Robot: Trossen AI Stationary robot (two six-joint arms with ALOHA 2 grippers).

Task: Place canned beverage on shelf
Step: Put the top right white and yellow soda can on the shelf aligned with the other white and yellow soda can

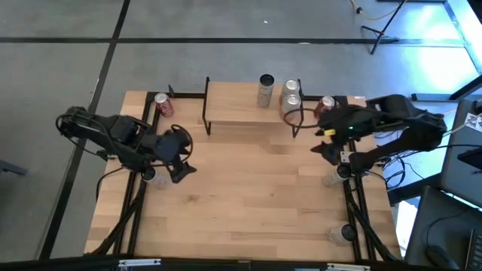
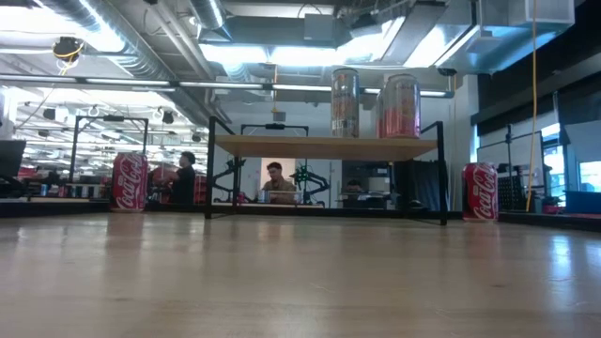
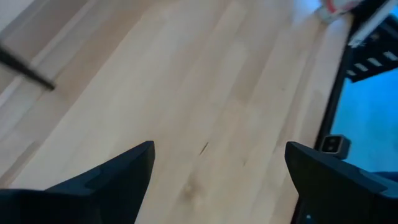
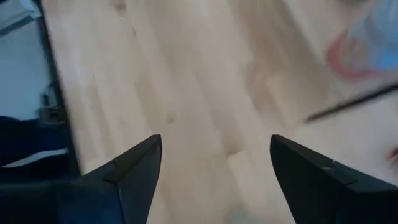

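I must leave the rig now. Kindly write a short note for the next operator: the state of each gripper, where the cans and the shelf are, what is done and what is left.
Left gripper: open, empty, above the table's left side.
Right gripper: open, empty, near the shelf's right end.
Shelf: at the back middle of the table.
Done: three cans already stand on it, one silver can and a pair of cans at its right end.
Left: a red can on the table to the left of the shelf, and another red can on the table to its right. Neither is gripped yet.
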